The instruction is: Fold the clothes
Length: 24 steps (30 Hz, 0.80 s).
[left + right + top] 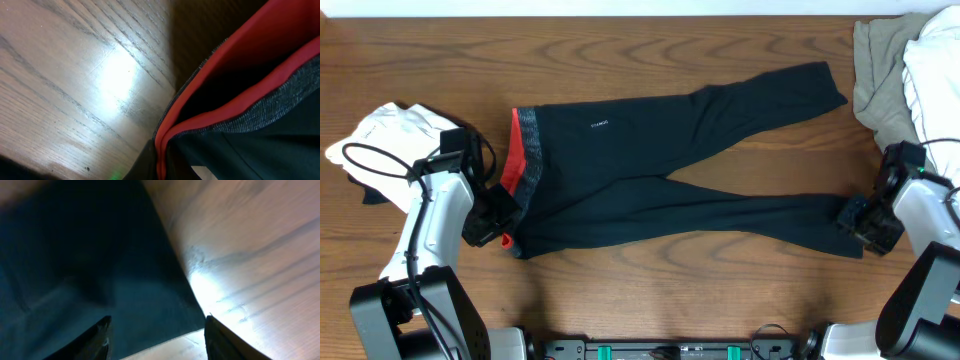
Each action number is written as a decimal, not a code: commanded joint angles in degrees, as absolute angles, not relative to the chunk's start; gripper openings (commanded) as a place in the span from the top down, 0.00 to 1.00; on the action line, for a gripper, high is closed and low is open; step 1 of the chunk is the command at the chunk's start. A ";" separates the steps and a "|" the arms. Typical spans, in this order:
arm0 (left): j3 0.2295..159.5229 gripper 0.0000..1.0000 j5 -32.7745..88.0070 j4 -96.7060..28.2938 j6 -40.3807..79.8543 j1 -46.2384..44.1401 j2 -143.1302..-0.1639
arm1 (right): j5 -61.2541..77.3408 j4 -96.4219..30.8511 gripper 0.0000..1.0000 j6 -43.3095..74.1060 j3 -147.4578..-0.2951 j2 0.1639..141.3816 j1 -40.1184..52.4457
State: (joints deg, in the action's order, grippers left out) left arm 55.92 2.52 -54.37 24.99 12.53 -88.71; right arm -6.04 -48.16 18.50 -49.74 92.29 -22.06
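one pair of long dark navy soft trousers (650, 170) on wooden bench (670, 290). left fingers (483, 226) clenched on red-edged waistband (260, 112), 8 o'clock; right fingers (100, 336) released over cuff (150, 305), 4 o'clock.

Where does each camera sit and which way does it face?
Overhead: above the table, looking straight down on the trousers; both arms show, left gripper at the waistband, right gripper at a leg end.
Left wrist: on the left arm, close on the red-edged waistband; closed fingertips show at the bottom edge.
Right wrist: on the right arm, looking past its open fingers at a dark leg.
All share the trousers.
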 commanded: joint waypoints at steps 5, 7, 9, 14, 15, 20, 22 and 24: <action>55.66 0.93 0.82 -54.54 24.03 12.47 -88.31 | -5.76 -42.81 0.43 21.04 -43.64 92.25 -22.70; 55.66 0.94 0.82 -54.54 24.03 12.47 -88.31 | -5.74 -40.86 0.45 21.10 -42.19 92.25 -22.70; 55.66 0.93 0.82 -54.54 24.03 12.47 -88.31 | -5.74 -39.72 0.53 21.23 -41.45 92.25 -22.70; 55.66 0.93 0.82 -54.57 24.03 12.47 -88.31 | -6.04 -39.07 0.99 21.23 -41.41 92.25 -22.87; 55.66 0.93 0.82 -54.57 24.03 12.47 -88.31 | -6.20 -38.92 0.99 21.23 -41.45 92.25 -23.16; 55.66 0.93 0.82 -54.61 24.03 12.47 -88.31 | -6.24 -39.75 0.99 21.17 -43.44 92.23 -26.28; 55.66 0.93 0.82 -54.63 24.03 12.47 -88.31 | -6.42 -41.36 0.99 21.17 -45.10 92.12 -27.66; 55.68 0.93 0.82 -54.78 24.01 12.47 -88.31 | -7.60 -43.27 0.99 21.21 -47.03 91.81 -28.97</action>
